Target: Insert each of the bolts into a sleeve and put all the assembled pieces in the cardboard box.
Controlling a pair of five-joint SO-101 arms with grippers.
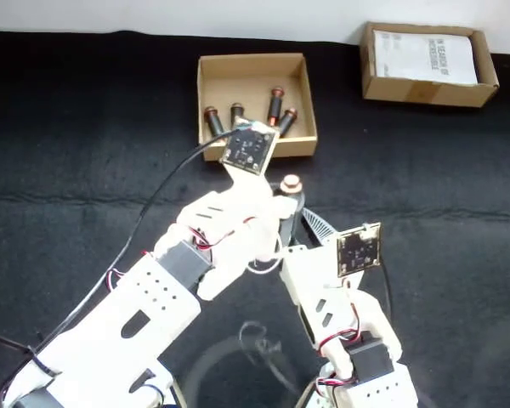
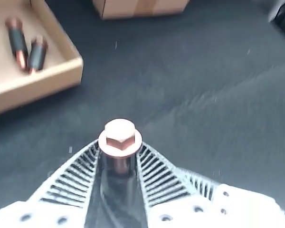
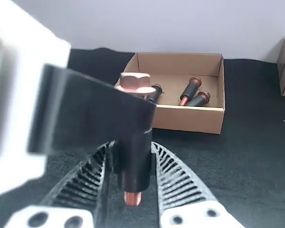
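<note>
Bolt (image 1: 291, 183) stands upright in its sleeve (image 3: 133, 164), just in front of the near wall of the box (image 1: 299, 146), and black mat (image 1: 425, 187) spreads wide on both sides. The left pincer (image 2: 118, 145) is closed on the sleeve up high, and the right pincer (image 3: 132, 147) squeezes it lower down. Four done pieces (image 1: 274, 104) lie in the box, toward its near wall.

Box (image 1: 206, 102): far side of bench (image 1: 85, 153), four assemblies (image 1: 274, 104) inside.
Second box (image 1: 408, 89): behind and right of it, apart.
Sleeve (image 3: 135, 161), bolt (image 3: 134, 82) in it: upright, just before the box, gripped by left end effector (image 2: 118, 151) and right end effector (image 3: 132, 148).
</note>
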